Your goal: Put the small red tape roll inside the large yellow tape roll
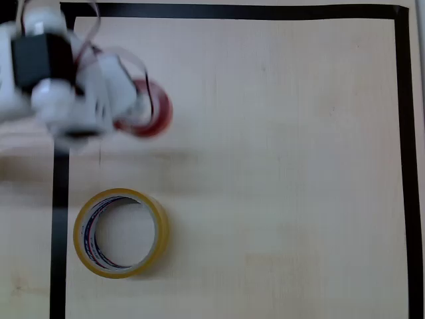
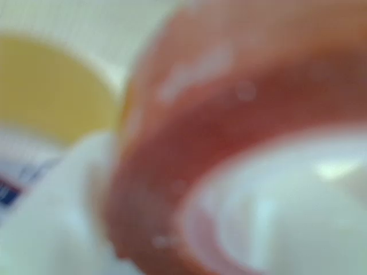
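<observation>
In the overhead view the small red tape roll [image 1: 154, 111] is at the upper left, blurred, with my white gripper [image 1: 138, 109] shut on its left side. In the wrist view the red roll [image 2: 189, 143] looms very close and out of focus, its pale core at the lower right, and a white finger [image 2: 57, 200] lies against its left edge. The large yellow tape roll [image 1: 119, 271] lies flat on the table below the gripper, apart from it, with red and blue lines on its inner core. Its yellow wall [image 2: 51, 86] appears at the left of the wrist view.
A light wooden tabletop is framed by black tape lines along the left [image 1: 60, 219], the top [image 1: 232, 11] and the right [image 1: 405, 166]. The arm's white body and black motor [image 1: 40, 60] cover the upper left corner.
</observation>
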Robot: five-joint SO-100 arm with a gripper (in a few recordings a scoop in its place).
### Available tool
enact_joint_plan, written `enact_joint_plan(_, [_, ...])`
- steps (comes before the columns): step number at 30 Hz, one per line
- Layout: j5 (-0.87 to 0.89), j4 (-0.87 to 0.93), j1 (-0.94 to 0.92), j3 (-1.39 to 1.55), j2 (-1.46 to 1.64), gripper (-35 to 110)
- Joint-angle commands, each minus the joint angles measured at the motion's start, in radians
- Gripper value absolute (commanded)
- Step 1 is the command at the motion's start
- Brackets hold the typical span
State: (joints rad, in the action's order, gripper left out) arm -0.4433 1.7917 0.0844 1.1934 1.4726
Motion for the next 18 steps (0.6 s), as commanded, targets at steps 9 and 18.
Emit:
enact_joint_plan(9, [-0.152, -0.175, -0.348, 0.212, 0.187, 0])
enact_joint_plan(18, [-0.192, -0.307, -0.466, 0.479, 0.316, 0])
